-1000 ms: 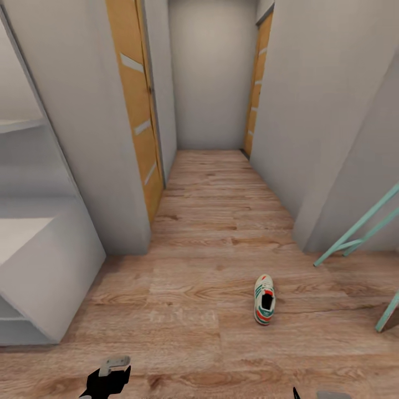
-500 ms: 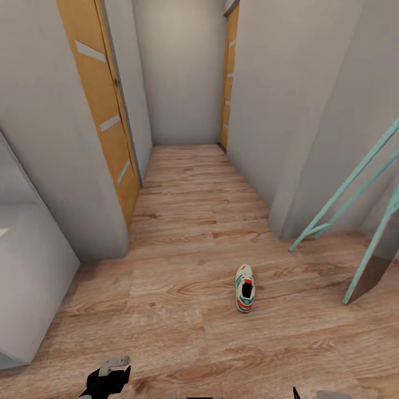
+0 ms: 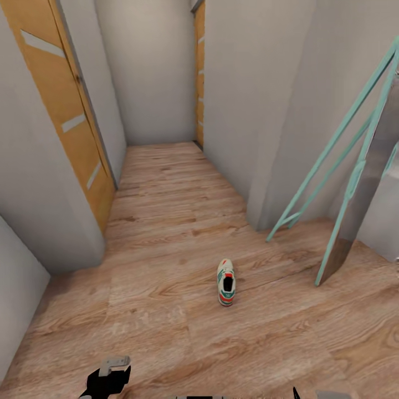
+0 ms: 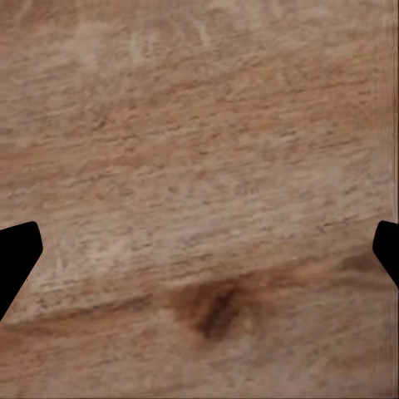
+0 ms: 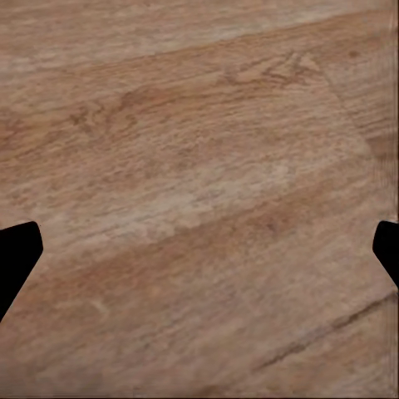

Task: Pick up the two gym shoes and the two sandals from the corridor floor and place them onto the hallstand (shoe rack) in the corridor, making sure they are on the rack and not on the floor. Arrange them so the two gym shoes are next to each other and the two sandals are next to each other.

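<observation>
You're lining up on one gym shoe (image 3: 225, 282) lying on the floor (image 3: 166, 310), both hands spread and empty—roll closer, then reach.

Gym shoe (image 3: 226, 282): lies alone on the corridor floor (image 3: 166, 221) — mid-floor, toe pointing down the corridor.
Mirror (image 3: 360, 177): teal-framed, leaning at the floor's right edge, near the shoe but apart.
Doors (image 3: 66, 122): orange — one on each corridor wall.
Left pincer (image 3: 108, 374): at the frame's lower edge, over bare planks.
</observation>
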Motion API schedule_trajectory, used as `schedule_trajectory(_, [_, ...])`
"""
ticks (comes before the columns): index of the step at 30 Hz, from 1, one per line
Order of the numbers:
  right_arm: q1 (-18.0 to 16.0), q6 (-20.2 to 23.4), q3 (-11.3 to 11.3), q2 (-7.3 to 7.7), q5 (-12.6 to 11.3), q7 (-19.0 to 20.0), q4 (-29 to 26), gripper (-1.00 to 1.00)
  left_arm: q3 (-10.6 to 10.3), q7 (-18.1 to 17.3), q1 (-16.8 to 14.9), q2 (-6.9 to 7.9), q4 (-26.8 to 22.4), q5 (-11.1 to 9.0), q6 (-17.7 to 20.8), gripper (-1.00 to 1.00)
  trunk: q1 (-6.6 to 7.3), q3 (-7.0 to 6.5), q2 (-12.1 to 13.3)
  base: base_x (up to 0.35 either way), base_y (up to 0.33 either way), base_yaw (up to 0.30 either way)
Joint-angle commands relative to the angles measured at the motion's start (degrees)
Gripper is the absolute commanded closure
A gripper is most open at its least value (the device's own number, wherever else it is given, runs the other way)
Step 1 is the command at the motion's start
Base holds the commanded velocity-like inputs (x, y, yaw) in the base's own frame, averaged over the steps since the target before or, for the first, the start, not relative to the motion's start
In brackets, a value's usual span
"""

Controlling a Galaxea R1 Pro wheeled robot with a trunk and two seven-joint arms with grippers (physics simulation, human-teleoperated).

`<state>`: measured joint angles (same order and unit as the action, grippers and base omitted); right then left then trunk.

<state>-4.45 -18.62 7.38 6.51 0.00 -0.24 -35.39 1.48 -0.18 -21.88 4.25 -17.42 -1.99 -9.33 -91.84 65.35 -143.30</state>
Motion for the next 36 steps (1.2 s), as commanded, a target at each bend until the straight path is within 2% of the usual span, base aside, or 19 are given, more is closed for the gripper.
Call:
schedule_trajectory(1, [0.0,-0.2,0.0,-0.01,0.0,0.0,0.1,-1.00,0.1,0.0,0.0,0.01,0.0,-0.2,-0.2,-1.00,0.01,0.07,0.0,0.000,0.000,-0.280])
schedule_trajectory(36, [0.0,-0.2,0.0,-0.01,0.0,-0.1,0.1,-1.00,0.5,0.6,-0.1,0.05,0.0,-0.4,-0.2,-1.00,0.01,0.14,0.0,0.000,0.000,-0.297])
